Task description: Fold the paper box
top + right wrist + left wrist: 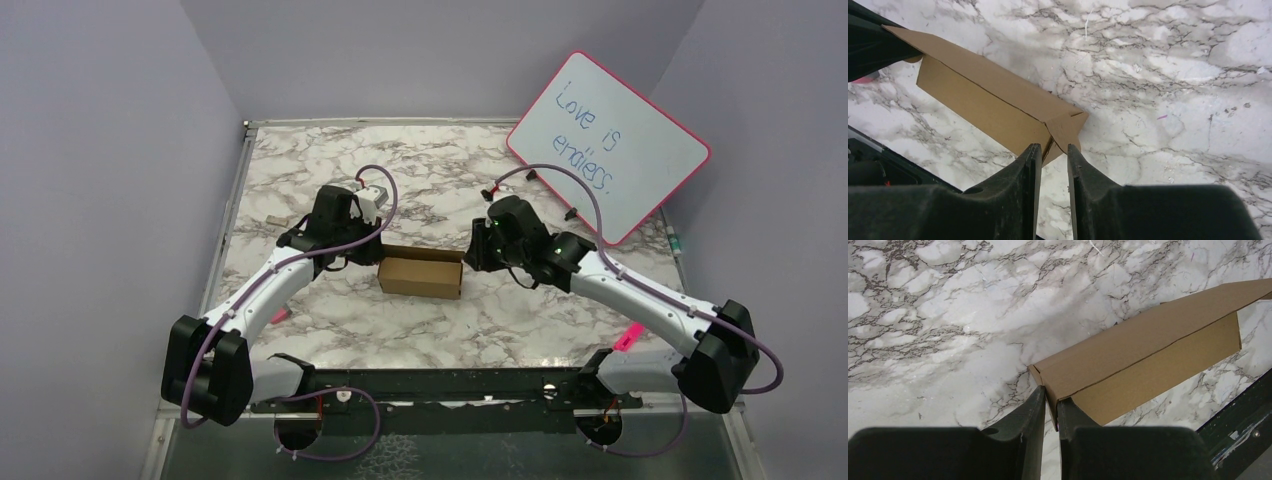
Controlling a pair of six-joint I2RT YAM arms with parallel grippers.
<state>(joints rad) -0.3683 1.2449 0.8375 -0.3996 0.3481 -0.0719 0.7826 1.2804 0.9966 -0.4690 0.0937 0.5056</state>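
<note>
The paper box [421, 277] is a small oblong brown cardboard box lying on the marble table between my two arms. At its left end, my left gripper [374, 260] is shut on a thin end flap; in the left wrist view the fingers [1038, 405] pinch the cardboard edge of the box [1148, 355]. My right gripper [468, 256] is at the right end. In the right wrist view its jaws [1054, 149] stand a little apart, and the folded end flap of the box [993, 100] sits just at the fingertips without being pinched.
A pink-framed whiteboard [608, 145] with handwriting leans at the back right. A tiny tan scrap [272, 221] lies at the left of the table. A black rail [450, 385] runs along the near edge, and grey walls close in both sides.
</note>
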